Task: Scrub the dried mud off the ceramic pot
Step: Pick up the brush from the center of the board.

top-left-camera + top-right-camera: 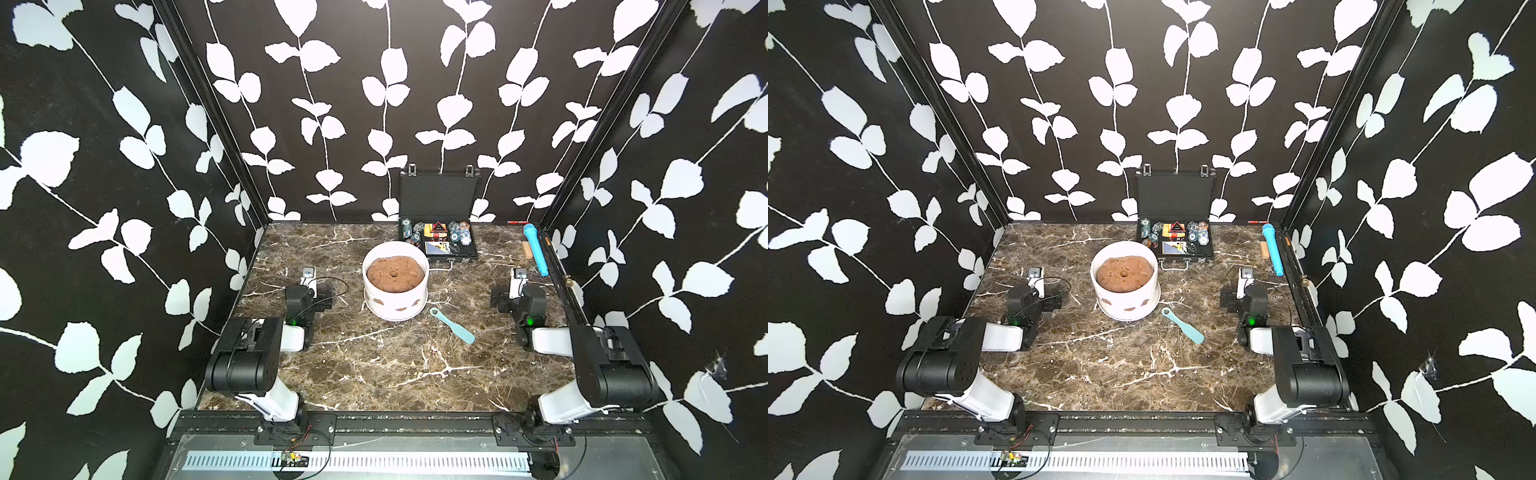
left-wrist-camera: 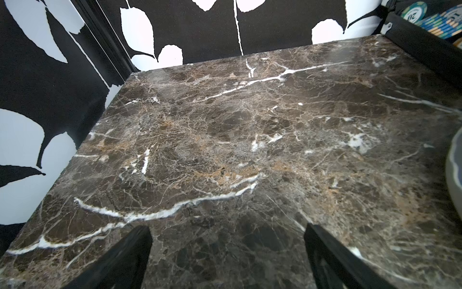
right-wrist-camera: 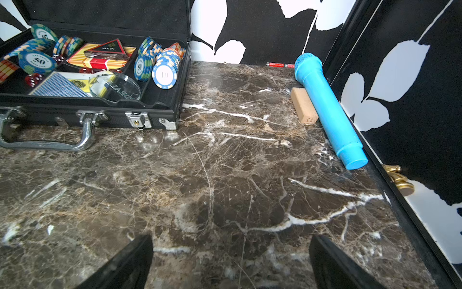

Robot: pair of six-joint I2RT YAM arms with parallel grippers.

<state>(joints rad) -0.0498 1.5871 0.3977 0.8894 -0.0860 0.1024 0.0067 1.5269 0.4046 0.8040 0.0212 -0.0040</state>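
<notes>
The white ribbed ceramic pot (image 1: 395, 306) (image 1: 1126, 305) stands mid-table, filled with a lumpy brown mound. Small reddish-brown patches of dried mud (image 1: 401, 308) (image 1: 1131, 308) stick to its near wall. A teal spatula (image 1: 453, 325) (image 1: 1182, 325) lies on the marble to the right of the pot. My left gripper (image 1: 308, 277) (image 2: 228, 236) rests left of the pot, open, with only bare marble between its fingers. Right of the pot, my right gripper (image 1: 519, 277) (image 3: 231, 240) is open and empty too. A blurred sliver of the pot (image 2: 455, 172) shows at the edge of the left wrist view.
An open black case of poker chips (image 1: 453, 257) (image 3: 105, 112) stands behind the pot. A blue toy microphone (image 1: 536, 249) (image 3: 327, 107) and a wooden block (image 3: 303, 105) lie along the right wall. Patterned walls enclose the marble table (image 1: 374, 365) on three sides.
</notes>
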